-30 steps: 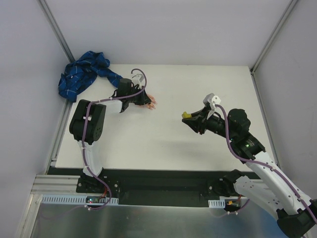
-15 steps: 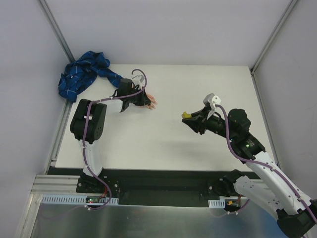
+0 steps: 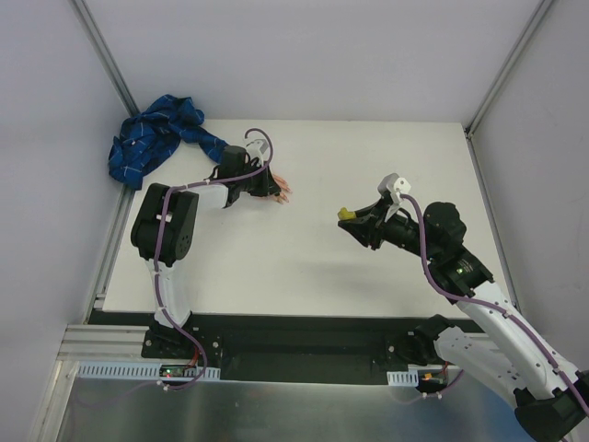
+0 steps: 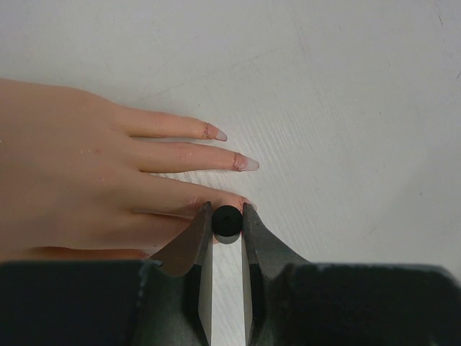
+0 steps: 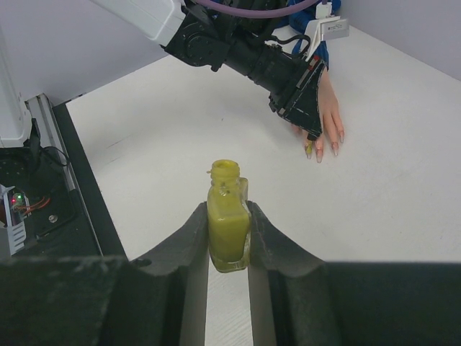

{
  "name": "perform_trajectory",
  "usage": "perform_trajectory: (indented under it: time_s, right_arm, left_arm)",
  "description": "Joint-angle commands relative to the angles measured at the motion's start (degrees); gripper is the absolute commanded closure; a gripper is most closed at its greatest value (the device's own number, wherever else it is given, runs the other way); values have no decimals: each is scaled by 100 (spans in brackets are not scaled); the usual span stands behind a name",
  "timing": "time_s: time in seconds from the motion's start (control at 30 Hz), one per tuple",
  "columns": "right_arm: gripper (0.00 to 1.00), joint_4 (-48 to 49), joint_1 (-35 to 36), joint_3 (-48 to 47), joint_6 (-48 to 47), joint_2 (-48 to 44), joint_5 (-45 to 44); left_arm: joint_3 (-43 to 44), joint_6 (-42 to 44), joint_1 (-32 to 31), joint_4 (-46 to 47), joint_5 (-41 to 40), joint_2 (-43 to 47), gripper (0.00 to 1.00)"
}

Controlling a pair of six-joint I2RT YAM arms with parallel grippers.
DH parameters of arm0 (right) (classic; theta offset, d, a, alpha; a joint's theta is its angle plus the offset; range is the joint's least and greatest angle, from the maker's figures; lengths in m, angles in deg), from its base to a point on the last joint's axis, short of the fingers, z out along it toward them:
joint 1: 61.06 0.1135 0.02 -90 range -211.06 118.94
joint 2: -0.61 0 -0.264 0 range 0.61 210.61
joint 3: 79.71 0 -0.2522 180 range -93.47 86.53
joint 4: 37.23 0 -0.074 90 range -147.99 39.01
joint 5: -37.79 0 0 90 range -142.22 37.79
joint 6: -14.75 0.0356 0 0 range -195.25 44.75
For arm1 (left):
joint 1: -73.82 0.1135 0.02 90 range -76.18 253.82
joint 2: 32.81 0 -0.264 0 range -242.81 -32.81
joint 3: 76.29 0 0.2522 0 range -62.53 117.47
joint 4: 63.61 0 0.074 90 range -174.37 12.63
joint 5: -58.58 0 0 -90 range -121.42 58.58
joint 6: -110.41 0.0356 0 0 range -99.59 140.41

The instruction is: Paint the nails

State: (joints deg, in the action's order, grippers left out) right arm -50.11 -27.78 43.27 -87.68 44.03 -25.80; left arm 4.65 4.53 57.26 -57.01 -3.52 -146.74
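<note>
The step in hand looks like the brush stroke itself. In the left wrist view the left gripper point(image 4: 227, 214) has its fingers point(image 4: 193, 245) nearly closed, pinching a small black brush handle point(image 4: 227, 224) seen end on. It sits right over the tip of the third finger of the mannequin hand point(image 4: 72, 173), hiding that nail. The two nails point(image 4: 248, 164) further toward 12 o'clock show clearly, pale with a thin reddish line at their base.

From above, the mannequin hand point(image 3: 279, 191) lies on the desk point(image 3: 276, 267) just toward 11 o'clock of its centre, fingertips pointing to about 4 o'clock. Its blue plaid sleeve point(image 3: 156, 138) trails off to the 10 o'clock corner.

The right gripper point(image 5: 228, 216) hovers well apart at 3 o'clock, its fingers clamped on an uncapped yellow polish bottle point(image 5: 225, 184), held upright.

Whether the bristles touch the nail cannot be told from these views. The next move probably calls for a short, light drag along the nail toward its tip. After that would come a small sideways shift to a neighbouring nail, or a dip in the bottle if the brush is dry.
</note>
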Motion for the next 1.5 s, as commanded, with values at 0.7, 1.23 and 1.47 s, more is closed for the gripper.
perform_trajectory:
  time_s: [0.7, 1.23, 1.47]
  right_arm:
    - [100, 395, -32, 11, 117, -167, 215]
    - [100, 395, -32, 20, 118, -202, 233]
    - [100, 395, -23, 29, 118, -220, 233]
  left_arm:
    - [-21, -73, -146, 302, 119, 64, 100]
    - [-12, -135, -137, 241, -21, 55, 100]
    - [41, -179, -93, 109, -48, 29, 100]
